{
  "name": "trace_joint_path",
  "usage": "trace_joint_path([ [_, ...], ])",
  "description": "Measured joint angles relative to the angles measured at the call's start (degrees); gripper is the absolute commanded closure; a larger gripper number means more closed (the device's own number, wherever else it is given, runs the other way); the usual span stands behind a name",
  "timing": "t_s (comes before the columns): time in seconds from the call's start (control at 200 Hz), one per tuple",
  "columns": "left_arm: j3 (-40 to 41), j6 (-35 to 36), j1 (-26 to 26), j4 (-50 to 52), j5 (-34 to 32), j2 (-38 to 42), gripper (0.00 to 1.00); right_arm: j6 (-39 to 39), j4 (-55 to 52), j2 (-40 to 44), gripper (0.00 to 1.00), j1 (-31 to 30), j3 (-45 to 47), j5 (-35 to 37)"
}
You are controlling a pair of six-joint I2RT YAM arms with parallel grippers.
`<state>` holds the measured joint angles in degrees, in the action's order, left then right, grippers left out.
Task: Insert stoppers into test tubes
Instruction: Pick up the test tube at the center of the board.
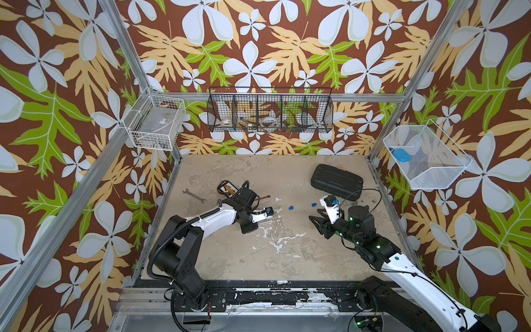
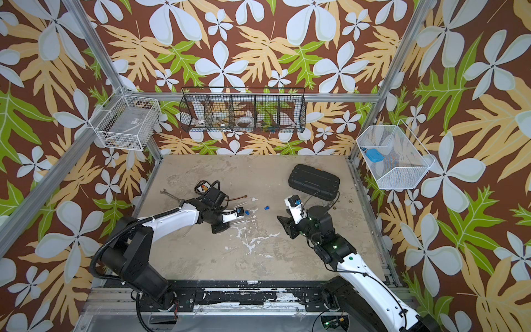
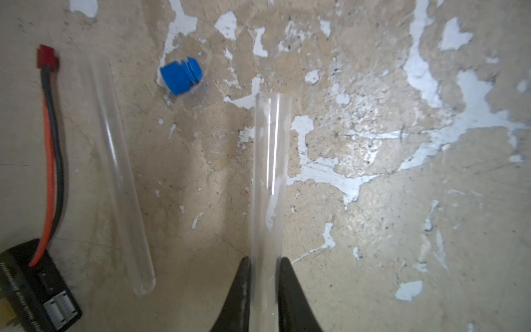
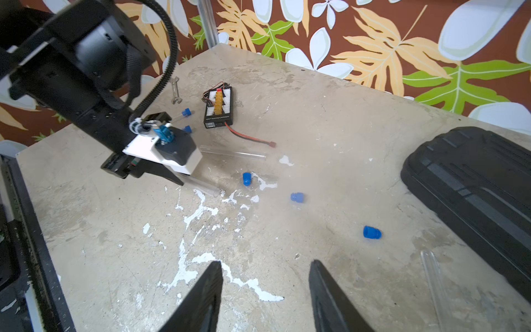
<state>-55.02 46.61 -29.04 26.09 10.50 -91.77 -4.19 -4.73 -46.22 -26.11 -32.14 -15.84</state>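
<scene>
**Op:** Left side, what have you got?

**Obs:** Your left gripper (image 3: pixel 265 267) is clamped on a clear test tube (image 3: pixel 270 161). The black fingers (image 3: pixel 241 287) pinch it near one end, and the rest juts out ahead of the jaws over the table (image 3: pixel 402 230). Cannot tell whether the tube is lifted or resting.

**Op:** Right side?

**Obs:** Your right gripper (image 4: pixel 265 266) hangs above the table, well apart from the left. Its jaws stand partly spread with nothing between them.

**Op:** Stoppers?

**Obs:** Three blue ones lie loose.
- The near stopper (image 4: pixel 246 178) lies just past the held tube's free end.
- The middle stopper (image 4: pixel 297 197) lies out on bare table.
- The far stopper (image 4: pixel 372 232) lies near the black case (image 4: pixel 474 195).

Two seated stoppers (image 4: pixel 186 112) show at tube ends beyond your left wrist, near the wrench (image 4: pixel 175 90).

**Op:** Other tubes?

**Obs:** A second tube (image 3: pixel 120 172) lies flat beside the held one, between it and the red-and-black lead (image 3: pixel 51 161) of the connector board (image 4: pixel 219 109). A third tube (image 4: pixel 434 278) lies by the case's edge.
</scene>
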Motion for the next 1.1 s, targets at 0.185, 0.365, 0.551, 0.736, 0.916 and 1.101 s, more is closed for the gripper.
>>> trace_joint_path([
  [0.185,3.3,-1.0,-0.1,-1.5,3.3,7.1,0.95,-7.1,-0.9,0.2,0.49,0.0,-0.9,4.7],
  [0.365,7.3,-4.7,-1.0,-5.8,6.5,13.5,0.94,-15.7,-5.1,-1.6,0.49,0.1,-7.0,5.7],
  [0.551,8.8,-7.5,-2.8,-11.0,8.9,17.1,0.94,-21.7,-11.4,-8.7,0.45,0.2,-13.8,-0.1],
  [0.736,8.9,-8.8,-5.1,-15.1,10.4,18.6,0.94,-22.8,-17.5,-18.9,0.41,0.2,-21.1,-13.5],
  [0.916,9.0,-9.0,-6.5,-17.0,10.9,18.6,0.94,-21.6,-21.9,-26.3,0.39,0.2,-28.0,-22.4],
  [1.101,9.2,-9.2,-7.0,-18.1,11.0,18.7,0.93,-20.1,-25.8,-32.2,0.42,-0.2,-31.7,-25.9],
])
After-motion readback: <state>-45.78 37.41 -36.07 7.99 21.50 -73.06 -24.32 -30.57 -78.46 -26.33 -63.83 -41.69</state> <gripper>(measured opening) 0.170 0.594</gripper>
